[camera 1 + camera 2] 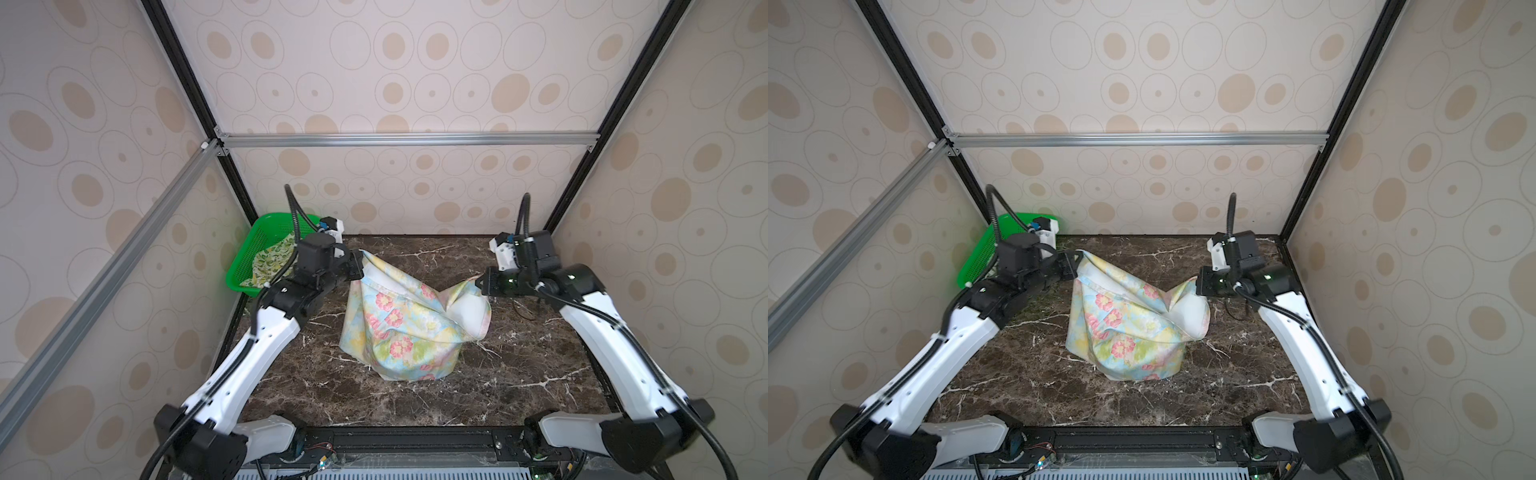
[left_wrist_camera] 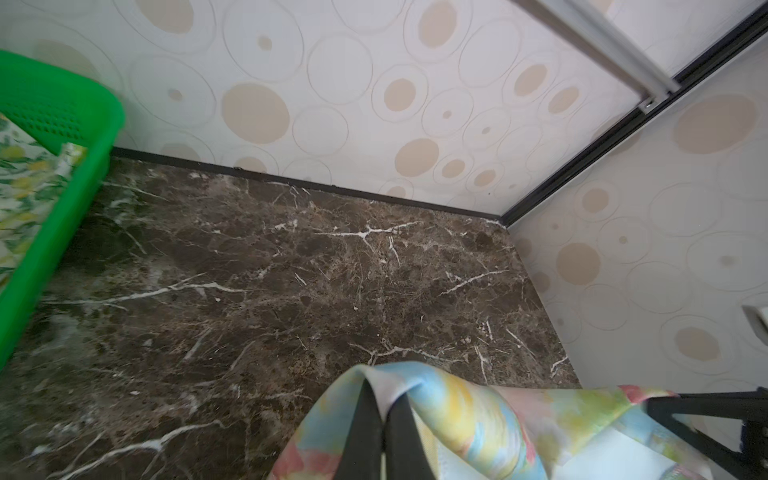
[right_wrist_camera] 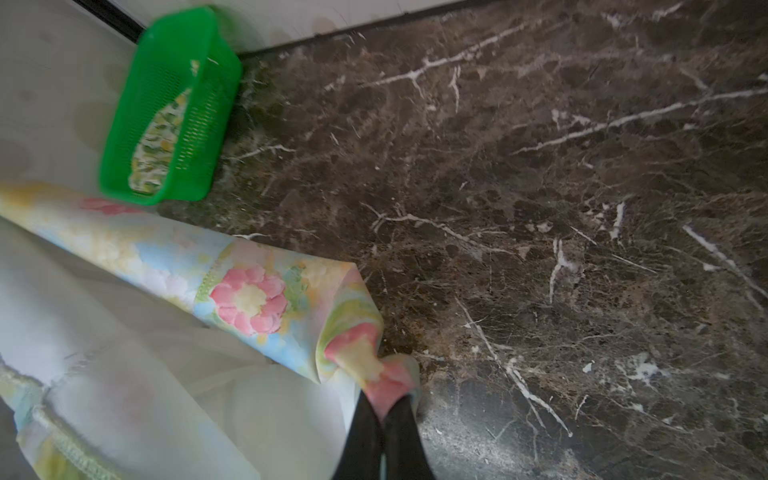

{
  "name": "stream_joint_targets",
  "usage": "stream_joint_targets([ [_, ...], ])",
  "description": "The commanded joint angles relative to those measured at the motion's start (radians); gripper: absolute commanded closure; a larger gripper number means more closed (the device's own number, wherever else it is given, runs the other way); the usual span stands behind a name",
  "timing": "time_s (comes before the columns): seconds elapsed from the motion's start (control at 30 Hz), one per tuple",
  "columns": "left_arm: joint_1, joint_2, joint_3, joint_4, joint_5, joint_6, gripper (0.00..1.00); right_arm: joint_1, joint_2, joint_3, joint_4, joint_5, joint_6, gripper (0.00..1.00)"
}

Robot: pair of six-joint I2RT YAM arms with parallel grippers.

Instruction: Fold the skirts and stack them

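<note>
Looking down at the dark brown marble-patterned tabletop (image 1: 519, 374), I have the pastel blue-and-yellow cloth skirt with pink flowers and a white lining (image 1: 407, 328) strung between both arms near the middle. Its lower part hangs loose and its upper edge sags between the two held points. In the far left corner sits the green plastic mesh basket (image 1: 249, 257), and inside it lies the cream cloth skirt printed with yellow lemons and green leaves (image 1: 272, 259), crumpled as far as I can tell.

My left gripper (image 2: 384, 399) is pressed together on the top edge of the floral skirt, with cloth draped over both fingers. My right gripper (image 3: 384, 411) pinches a gathered corner of the same skirt on the opposite side.

I judge this fabric light, thin and limp. It will sag, twist and crease wherever I leave slack, and the lining may slide against the outer layer. I would hold it at the stitched edge where both layers are joined, with the grips apart so it hangs taut.
</note>
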Motion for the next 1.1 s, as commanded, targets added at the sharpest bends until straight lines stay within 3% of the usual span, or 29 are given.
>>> stream_joint_targets([
  [0.0,0.022,0.122,-0.056,0.19,0.067,0.007,0.82,-0.01,0.112,-0.068,0.12,0.086,-0.005,0.87],
  [0.07,0.028,0.183,-0.08,0.254,0.053,0.012,0.43,-0.013,0.174,-0.114,0.197,0.111,0.005,0.62],
  [0.1,0.033,0.201,-0.088,0.272,0.037,0.013,0.33,-0.009,0.19,-0.141,0.237,0.132,-0.007,0.56],
  [0.17,0.036,0.216,-0.091,0.275,0.011,0.043,0.29,-0.009,0.178,-0.185,0.274,0.178,-0.001,0.48],
  [0.33,0.039,0.131,-0.115,0.099,-0.132,0.146,0.26,0.002,0.014,-0.297,0.265,0.209,-0.042,0.42],
  [0.53,0.039,-0.022,-0.312,-0.078,-0.112,0.114,0.29,0.101,-0.162,-0.494,0.196,0.181,0.036,0.44],
  [0.73,0.04,-0.12,-0.554,-0.041,-0.039,0.014,0.33,0.218,-0.264,-0.736,0.282,0.091,0.207,0.45],
  [0.93,0.039,-0.129,-0.63,-0.078,-0.064,-0.003,0.34,0.289,-0.253,-0.819,0.308,0.073,0.267,0.46],
  [1.07,0.04,-0.118,-0.677,0.003,-0.036,-0.028,0.33,0.291,-0.264,-0.872,0.366,0.056,0.288,0.46],
])
